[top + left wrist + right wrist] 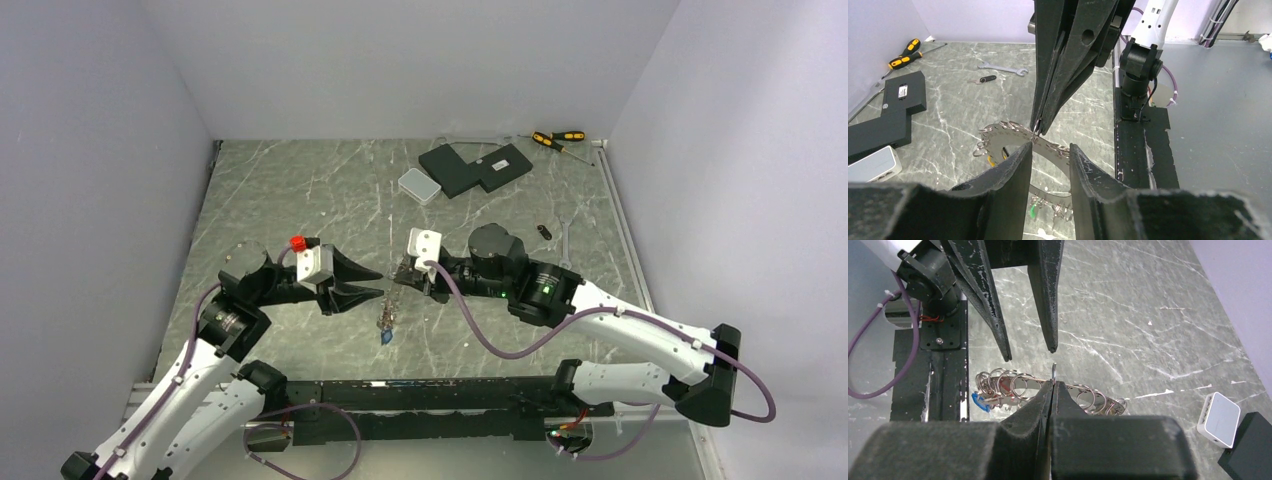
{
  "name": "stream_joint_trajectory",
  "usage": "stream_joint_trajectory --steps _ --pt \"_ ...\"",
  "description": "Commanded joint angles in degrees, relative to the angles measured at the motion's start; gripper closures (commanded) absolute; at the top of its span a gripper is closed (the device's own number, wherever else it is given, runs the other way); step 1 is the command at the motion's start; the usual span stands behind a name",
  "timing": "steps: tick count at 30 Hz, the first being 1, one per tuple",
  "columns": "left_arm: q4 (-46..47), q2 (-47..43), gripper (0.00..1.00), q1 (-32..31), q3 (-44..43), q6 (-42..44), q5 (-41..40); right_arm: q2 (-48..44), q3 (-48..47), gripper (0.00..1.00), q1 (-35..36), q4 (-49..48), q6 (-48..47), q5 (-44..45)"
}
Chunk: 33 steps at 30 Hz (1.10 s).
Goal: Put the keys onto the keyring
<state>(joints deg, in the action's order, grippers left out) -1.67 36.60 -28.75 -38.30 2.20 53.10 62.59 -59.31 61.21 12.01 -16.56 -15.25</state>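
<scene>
1. Keyring (388,312) is held well above the marbled worktop (290,190), near the front middle, between the 2 tools; whether it lies flat or is tipped up is not clear.
2. Small split rings crowd its rim, and the keys hang at the near end, one blue (977,401) and one green (1033,210).
3. Right tool (1053,382) has its fingers pressed together, clamped on a small ring (1054,370) that stands on edge at the keyring's rim.
4. Left tool (1050,147) faces it with fingers apart, holding nothing, its tips just beside the right tool's tips and above the keyring.
5. At the back of the worktop lie 2 screwdrivers (558,138), black boxes (475,165) and a white box (419,184); a wrench (1003,68) lies well apart to the right.
</scene>
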Motion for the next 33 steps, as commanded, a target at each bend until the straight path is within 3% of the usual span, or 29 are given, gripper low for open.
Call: stream_joint_trajectory --steps 1,15,33 --pt "1.2 -0.4 0.62 -0.1 -1.5 0.2 0.6 -2.9 0.0 1.00 -0.2 -5.3 -0.9 -1.6" --pt "5.2 -0.4 0.72 -0.1 -0.6 -1.8 2.1 -4.4 2.5 1.00 -1.4 -11.7 1.6 -7.8" --pt "6.1 -0.1 0.75 0.0 -0.3 -1.8 3.0 -2.9 1.3 1.00 -2.0 -13.9 2.6 -12.2"
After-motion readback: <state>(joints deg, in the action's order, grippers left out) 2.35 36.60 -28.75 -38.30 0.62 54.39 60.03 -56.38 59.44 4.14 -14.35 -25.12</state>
